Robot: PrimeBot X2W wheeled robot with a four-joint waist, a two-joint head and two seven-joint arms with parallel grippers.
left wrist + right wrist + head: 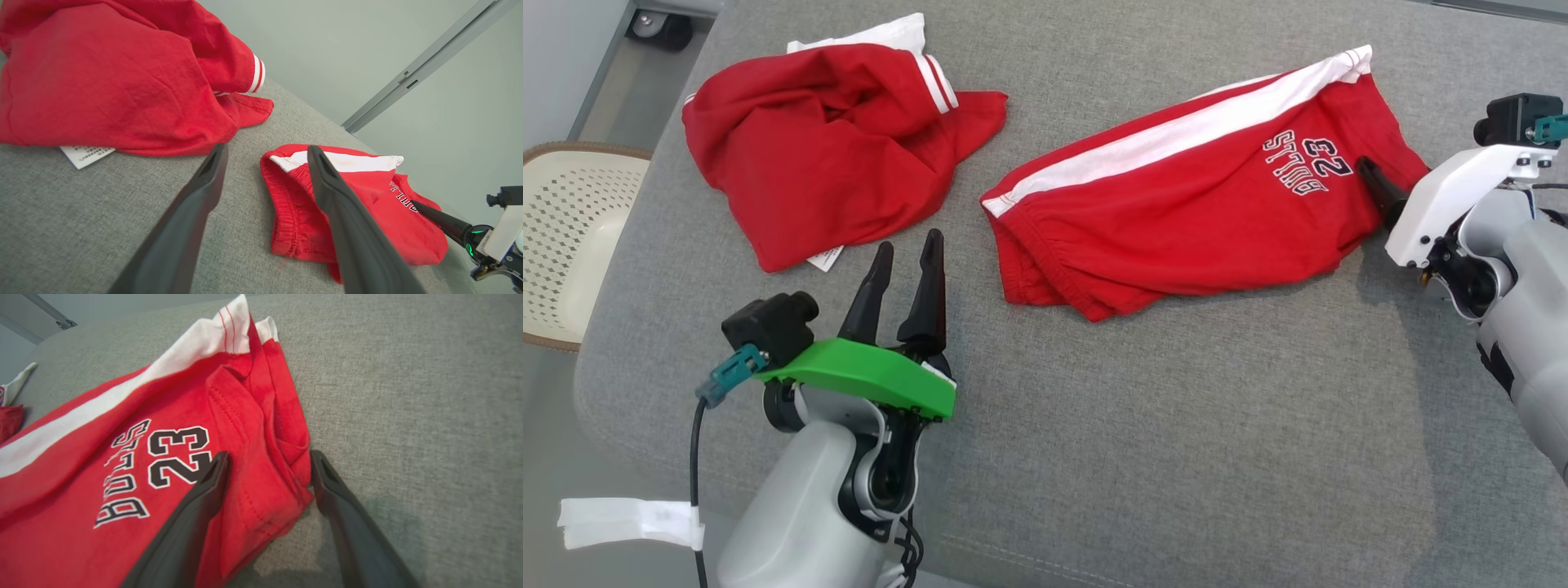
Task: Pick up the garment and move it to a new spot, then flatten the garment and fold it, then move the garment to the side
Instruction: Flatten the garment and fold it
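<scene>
The red shorts (1192, 188) are laid on the grey cushion (1176, 425), to the right of a crumpled red shirt (825, 147). The left gripper (909, 239) is held spread over bare cushion. In the right wrist view, the right gripper (269, 457) is seen spread, with the shorts' hem corner between its fingers.

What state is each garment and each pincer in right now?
red shorts: lying fairly flat on the grey cushion, apparently folded in half, print facing up.
red shirt: crumpled in a heap, label poking out beneath.
left pincer: open, empty, touching neither garment.
right pincer: open, straddling the shorts' leg-end corner, not closed on it.
</scene>
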